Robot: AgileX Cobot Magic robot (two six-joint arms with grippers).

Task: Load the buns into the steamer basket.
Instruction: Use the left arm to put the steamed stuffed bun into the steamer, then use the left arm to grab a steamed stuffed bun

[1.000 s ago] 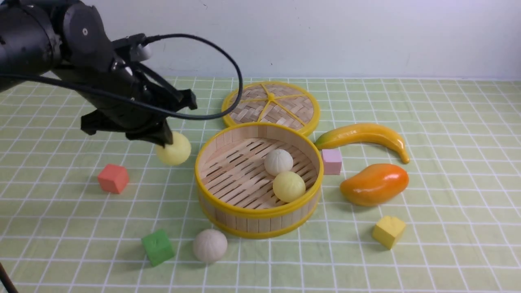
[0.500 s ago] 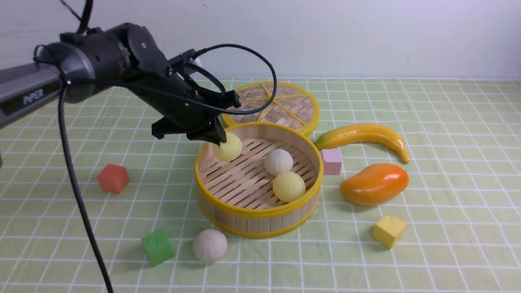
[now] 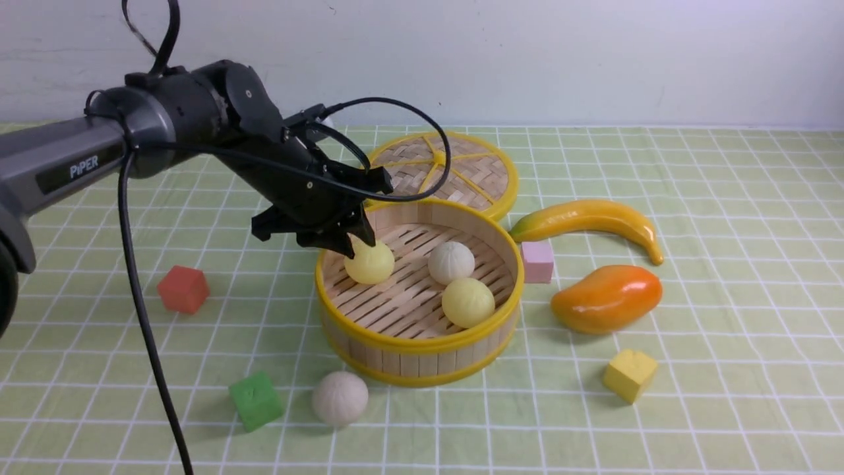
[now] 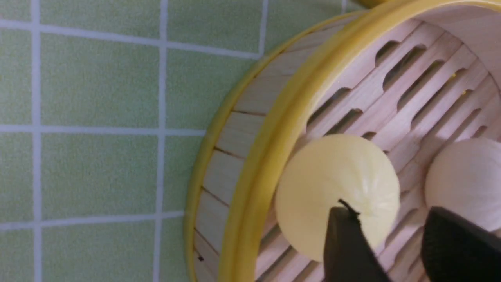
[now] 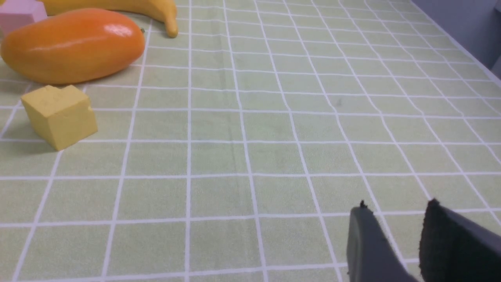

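Observation:
The steamer basket [image 3: 422, 343] stands mid-table and holds three buns: a pale yellow one [image 3: 369, 262] at its left, an off-white one [image 3: 451, 262] and another pale yellow one [image 3: 467, 302]. A second off-white bun [image 3: 339, 398] lies on the cloth in front of the basket. My left gripper [image 3: 344, 245] hangs over the basket's left rim, just above the left yellow bun. In the left wrist view the gripper [image 4: 387, 207] is open; the yellow bun [image 4: 325, 184] lies past one fingertip, inside the rim [image 4: 274, 156]. My right gripper [image 5: 397, 203] is open and empty above the cloth.
The woven lid [image 3: 438, 170] lies behind the basket. A banana [image 3: 587, 218], pink cube [image 3: 538, 261], mango [image 3: 606, 298] and yellow cube [image 3: 630, 375] are to its right. A red cube [image 3: 183, 289] and green cube [image 3: 255, 400] are to its left.
My left gripper carried the pale yellow bun from left of the basket over its rim, lowered it inside, and the bun now lies on the basket floor outside the jaws.

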